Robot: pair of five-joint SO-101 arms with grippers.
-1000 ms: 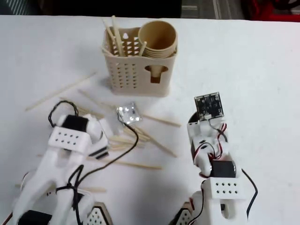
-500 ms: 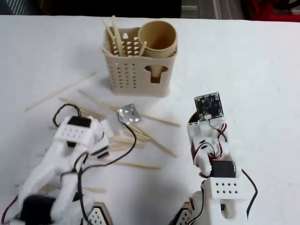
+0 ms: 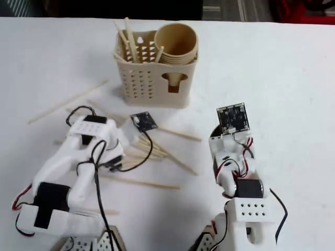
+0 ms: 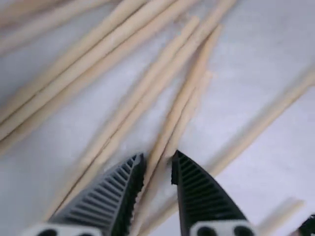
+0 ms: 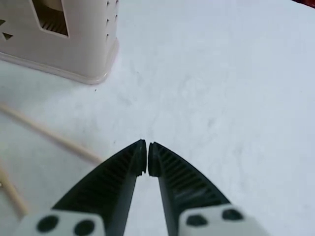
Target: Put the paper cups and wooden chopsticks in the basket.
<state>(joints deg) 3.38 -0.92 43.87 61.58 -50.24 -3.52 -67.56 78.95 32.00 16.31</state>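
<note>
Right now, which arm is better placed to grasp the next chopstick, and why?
Left: the left gripper hangs open low over the loose chopsticks, straddling one. The right gripper is shut over bare table.

The basket (image 5: 74, 44) is cut off by the right wrist view's edge; the chopsticks (image 4: 88, 54) are blurred.

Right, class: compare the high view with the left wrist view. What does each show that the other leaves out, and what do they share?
The high view adds the basket, holding stacked paper cups and a few upright chopsticks, plus the left arm and right arm. The left wrist view adds the left gripper close up, its ribbed black fingers slightly apart with a loose chopstick running between the tips. Shared: the scattered chopsticks lying on the white table.
</note>
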